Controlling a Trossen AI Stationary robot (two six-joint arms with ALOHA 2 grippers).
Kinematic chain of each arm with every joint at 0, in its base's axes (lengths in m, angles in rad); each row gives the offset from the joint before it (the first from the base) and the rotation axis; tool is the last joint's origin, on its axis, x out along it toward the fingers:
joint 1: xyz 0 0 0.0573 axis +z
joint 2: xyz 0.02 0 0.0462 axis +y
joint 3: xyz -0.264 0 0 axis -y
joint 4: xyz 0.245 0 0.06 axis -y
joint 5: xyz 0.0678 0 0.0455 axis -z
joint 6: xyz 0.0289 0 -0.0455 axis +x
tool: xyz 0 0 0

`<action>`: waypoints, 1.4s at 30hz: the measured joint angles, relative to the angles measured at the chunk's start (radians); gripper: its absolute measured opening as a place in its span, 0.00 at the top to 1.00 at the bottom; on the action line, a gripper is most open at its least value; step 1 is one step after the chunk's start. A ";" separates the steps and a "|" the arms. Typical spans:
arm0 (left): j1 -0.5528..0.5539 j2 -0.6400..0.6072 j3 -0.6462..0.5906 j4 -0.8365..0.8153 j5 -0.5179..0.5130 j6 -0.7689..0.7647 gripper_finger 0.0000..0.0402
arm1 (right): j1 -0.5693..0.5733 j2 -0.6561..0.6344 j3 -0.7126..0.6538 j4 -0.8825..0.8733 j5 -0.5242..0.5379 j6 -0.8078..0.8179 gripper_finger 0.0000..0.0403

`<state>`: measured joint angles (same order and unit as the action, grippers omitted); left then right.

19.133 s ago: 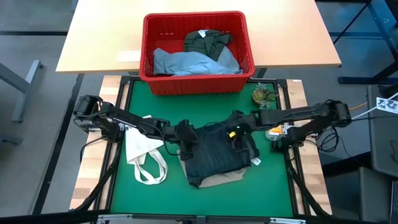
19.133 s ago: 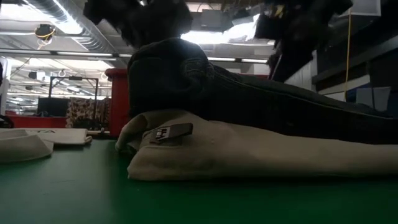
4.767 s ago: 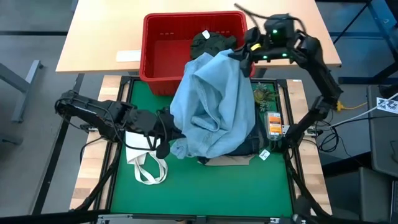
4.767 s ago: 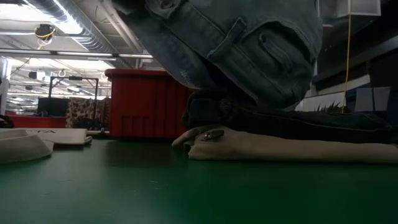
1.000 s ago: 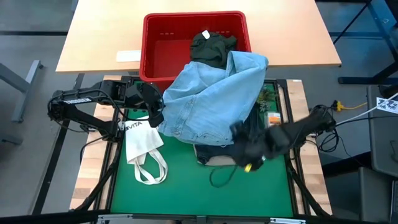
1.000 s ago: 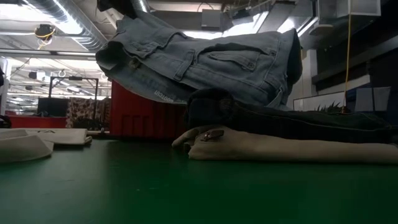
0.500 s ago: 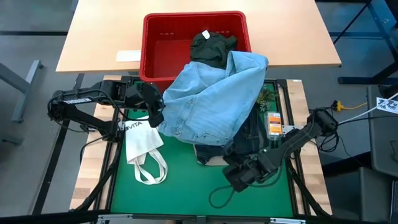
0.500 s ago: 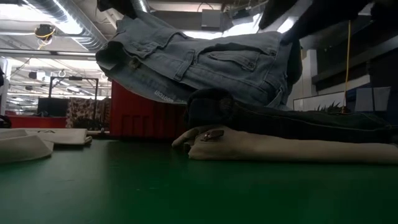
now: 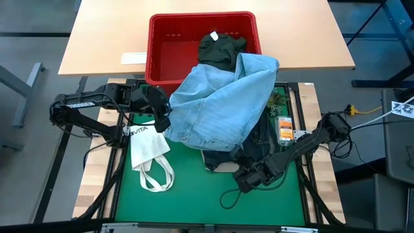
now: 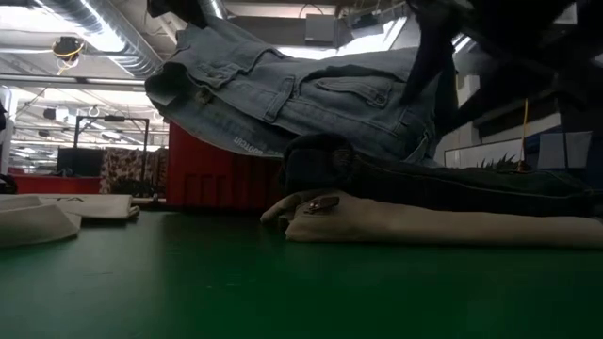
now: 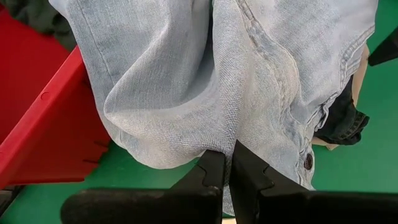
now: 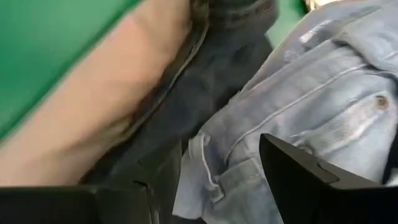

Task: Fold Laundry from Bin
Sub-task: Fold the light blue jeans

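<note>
- The desk (image 9: 194, 194) has a green mat; behind it stands a second, pale wooden desk (image 9: 103, 39) carrying the bin.
- One red bin (image 9: 174, 45) sits at the far edge. A single dark olive-green piece (image 9: 220, 45) lies in its right part; the rest of its floor shows bare red.
- The light blue jeans (image 9: 220, 107) hang in a wide drape from the bin's front right rim out over the mat, covering much of the folded stack below and blocking the view of it from above.
- Under that drape lie two stacked garments: dark navy jeans (image 10: 452, 179) on top of beige trousers (image 10: 424, 226), both flat on the mat.
- One white tote bag (image 9: 147, 152) with looped straps lies on the mat to the left, just beside the denim's hanging edge.
- Two arms are at work. The left claw (image 11: 225, 163) is pinched tight on a fold of the light blue jeans near the bin's front left corner, holding that edge off the mat.
- The right claw (image 9: 249, 176) sits low at the near right corner of the stack, its fingers (image 12: 298, 171) spread apart with the denim's hem and the navy cloth between them, gripping nothing.
- The right arm's own dark cable (image 9: 231, 194) curls above the mat beside the right claw.
- A small orange device (image 9: 284, 128) lies at the mat's right edge.
</note>
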<state>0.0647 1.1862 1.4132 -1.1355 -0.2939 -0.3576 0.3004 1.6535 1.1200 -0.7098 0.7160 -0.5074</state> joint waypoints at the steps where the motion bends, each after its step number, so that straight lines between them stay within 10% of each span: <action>1: 0.000 0.000 0.000 0.000 0.000 0.000 0.99 | -0.001 0.000 -0.013 0.011 0.026 -0.011 0.46; 19: 0.000 0.000 0.000 0.000 0.000 0.000 0.98 | -0.117 0.000 -0.120 0.081 0.166 -0.153 0.47; 31: 0.000 0.000 0.000 0.000 0.001 0.001 0.98 | -0.131 0.000 -0.108 0.115 0.099 -0.102 0.96; 42: 0.001 -0.002 0.000 0.000 -0.025 0.048 0.98 | -0.131 0.000 0.199 0.109 -0.095 0.012 0.96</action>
<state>0.0654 1.1838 1.4132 -1.1358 -0.3188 -0.3093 0.1696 1.6535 1.3186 -0.6006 0.6215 -0.4954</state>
